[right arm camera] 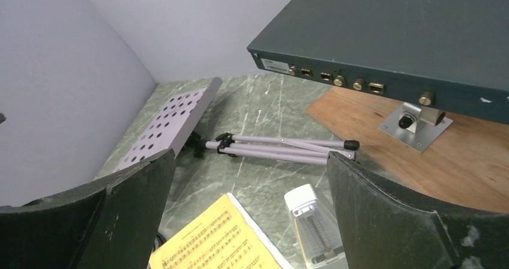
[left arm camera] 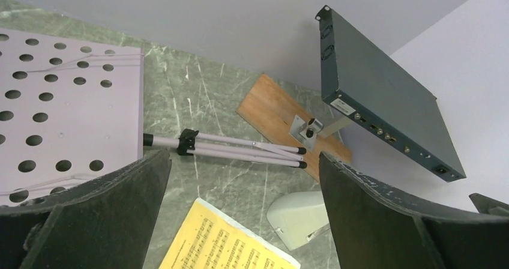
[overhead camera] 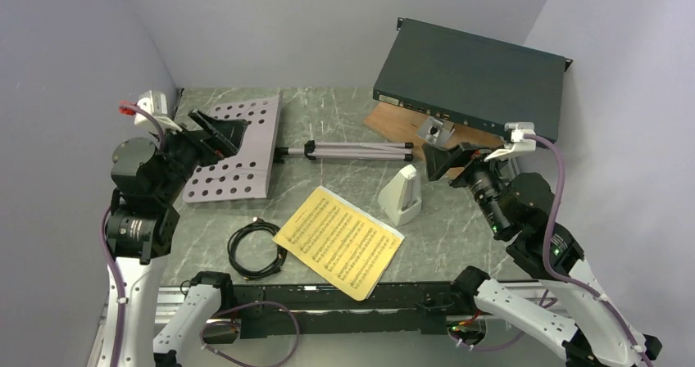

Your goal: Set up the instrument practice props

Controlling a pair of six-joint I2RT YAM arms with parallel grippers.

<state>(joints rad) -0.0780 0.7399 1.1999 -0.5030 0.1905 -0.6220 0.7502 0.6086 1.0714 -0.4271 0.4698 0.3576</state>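
Pale grey walls (overhead camera: 287, 23), green marbled tabletop (overhead camera: 344, 113)

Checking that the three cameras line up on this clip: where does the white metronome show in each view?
Top external: the metronome stands right of centre, just right of the yellow sheet music.
Left wrist: at the bottom edge, right of centre.
Right wrist: at the bottom edge, near centre.
Shared landmark: the music stand's folded tripod legs lie just above it in every picture.
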